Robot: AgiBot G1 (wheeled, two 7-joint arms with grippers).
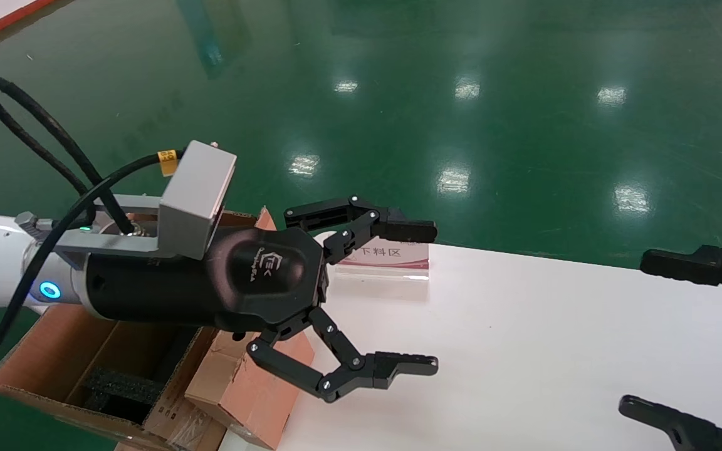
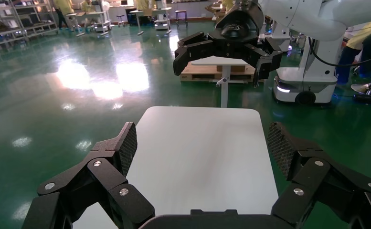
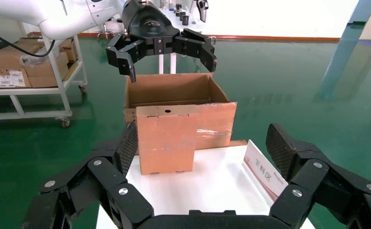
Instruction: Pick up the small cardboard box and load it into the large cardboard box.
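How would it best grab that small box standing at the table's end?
Probably by its two upright sides near the top, from above: the small box stands tall, back against the large box, so only those sides look free. The open left gripper hovers nearby; the right gripper idles opposite.

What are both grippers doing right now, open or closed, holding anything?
Left gripper: open, empty, above the table.
Right gripper: open, empty.

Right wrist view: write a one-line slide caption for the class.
Right gripper open over the white table, facing the large box, its flap hanging down; left gripper open above.
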